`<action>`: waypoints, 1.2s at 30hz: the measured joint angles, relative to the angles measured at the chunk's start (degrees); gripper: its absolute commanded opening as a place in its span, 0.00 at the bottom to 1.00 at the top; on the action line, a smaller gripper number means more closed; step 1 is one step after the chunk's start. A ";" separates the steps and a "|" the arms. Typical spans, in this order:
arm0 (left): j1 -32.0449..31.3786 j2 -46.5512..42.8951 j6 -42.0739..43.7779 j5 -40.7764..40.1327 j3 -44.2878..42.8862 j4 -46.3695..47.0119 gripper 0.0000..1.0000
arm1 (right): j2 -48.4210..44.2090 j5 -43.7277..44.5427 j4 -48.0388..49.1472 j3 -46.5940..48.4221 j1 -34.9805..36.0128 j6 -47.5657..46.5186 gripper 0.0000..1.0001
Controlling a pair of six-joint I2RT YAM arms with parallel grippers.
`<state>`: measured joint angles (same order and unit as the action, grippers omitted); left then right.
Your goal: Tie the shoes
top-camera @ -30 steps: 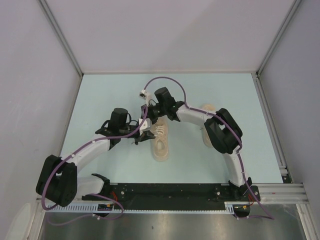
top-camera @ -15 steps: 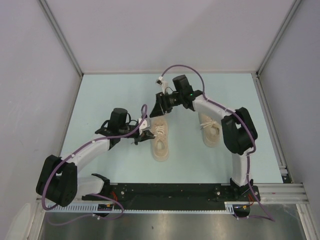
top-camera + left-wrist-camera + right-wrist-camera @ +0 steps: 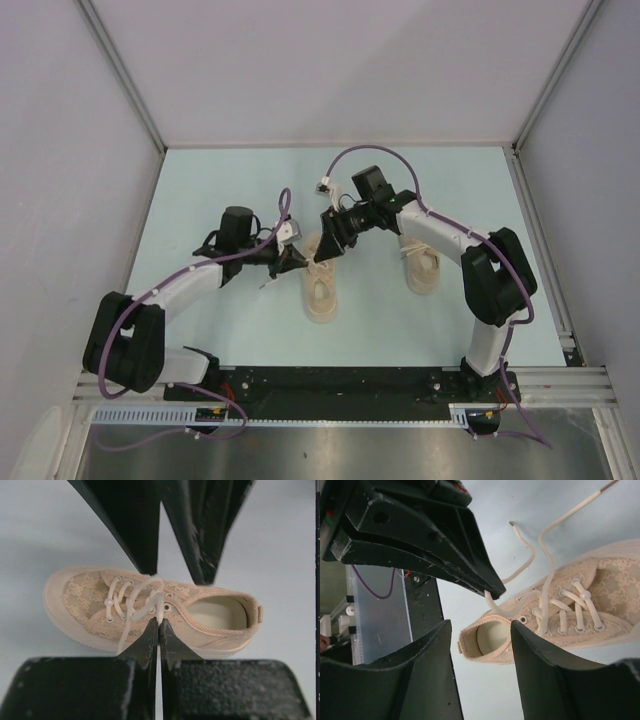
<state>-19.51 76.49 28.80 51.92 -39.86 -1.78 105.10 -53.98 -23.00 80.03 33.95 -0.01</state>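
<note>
on the pale blue table [image 3: 200, 200], pinching a lace [image 3: 158, 605] of the middle shoe [image 3: 322, 290] with the left gripper [image 3: 159, 626], clenched tight by the eyelets. hovering close above the toe end with the right gripper [image 3: 336, 236], jaws parted, nothing between. second shoe [image 3: 421, 268] well apart, off to the right.

Overhead view; both wrist views near shoe [image 3: 80, 597]

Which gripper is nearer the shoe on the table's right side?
Right. The right gripper, open, hangs over the middle shoe, left of the right shoe; the left gripper, shut on a lace, is farther left, beside the middle shoe.
</note>
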 measured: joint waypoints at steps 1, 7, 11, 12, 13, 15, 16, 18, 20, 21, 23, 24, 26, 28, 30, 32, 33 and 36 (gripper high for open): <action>0.09 0.35 -0.26 0.02 -0.44 0.22 0.00 | 0.02 0.37 0.00 0.00 0.48 -0.48 0.57; 0.42 2.38 -0.81 0.70 -2.51 0.83 0.00 | 0.46 2.34 0.11 0.00 1.60 -2.64 0.57; 0.44 2.95 -0.90 0.96 -3.13 0.87 0.00 | 0.63 4.15 0.44 0.00 1.90 -3.26 0.55; 0.44 3.02 -0.90 1.03 -3.17 0.92 0.00 | 0.68 4.44 0.66 0.00 1.92 -3.28 0.54; 0.44 3.04 -0.90 1.03 -3.21 0.92 0.00 | 0.81 4.98 1.07 0.00 1.95 -3.26 0.53; 0.44 3.04 -0.87 1.22 -3.23 0.92 0.00 | 1.14 5.62 1.66 0.00 1.95 -3.19 0.52; 0.44 3.04 -0.87 1.29 -3.23 0.90 0.00 | 1.38 5.79 2.10 0.00 1.92 -3.13 0.52; 0.44 3.06 -0.83 1.36 -3.23 0.87 0.00 | 1.95 6.14 2.80 0.00 1.92 -3.02 0.50; 0.44 3.06 -0.83 1.40 -3.23 0.85 0.00 | 2.38 6.16 3.54 0.00 1.95 -2.97 0.47; 0.48 3.13 -0.81 1.42 -3.26 0.87 0.00 | 2.67 6.14 3.93 0.00 1.95 -2.73 0.40; 0.48 3.28 -0.81 1.42 -3.26 0.87 0.00 | 3.19 5.97 4.63 0.00 1.95 -2.36 0.27; 0.48 3.45 -0.79 1.42 -3.30 0.83 0.00 | 3.41 5.86 4.81 0.00 1.95 -2.08 0.09; 0.48 3.96 -0.79 1.38 -3.48 0.81 0.05 | 3.63 5.68 4.96 0.00 1.99 -1.79 0.00; 0.52 4.48 -0.79 1.20 -3.89 0.46 0.22 | 3.65 5.62 4.94 0.00 1.99 -1.60 0.00; 0.72 4.55 -0.70 0.83 -4.17 -0.22 0.33 | 3.65 5.66 4.92 0.00 1.99 -1.64 0.00; 1.57 4.46 -0.74 0.83 -4.37 -0.70 0.47 | 3.65 5.64 4.87 0.00 1.99 -1.84 0.00; 2.71 4.35 -1.09 0.98 -4.37 -0.85 0.49 | 3.65 5.66 4.87 0.00 2.03 -2.03 0.00; 7.80 3.06 -2.08 0.94 -4.33 -1.22 0.51 | 3.65 5.66 4.46 0.00 2.32 -2.73 0.00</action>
<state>-11.70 79.55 26.72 52.86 -44.18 -3.01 108.75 -48.31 -18.55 80.03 36.27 -2.74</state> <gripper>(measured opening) 0.489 0.009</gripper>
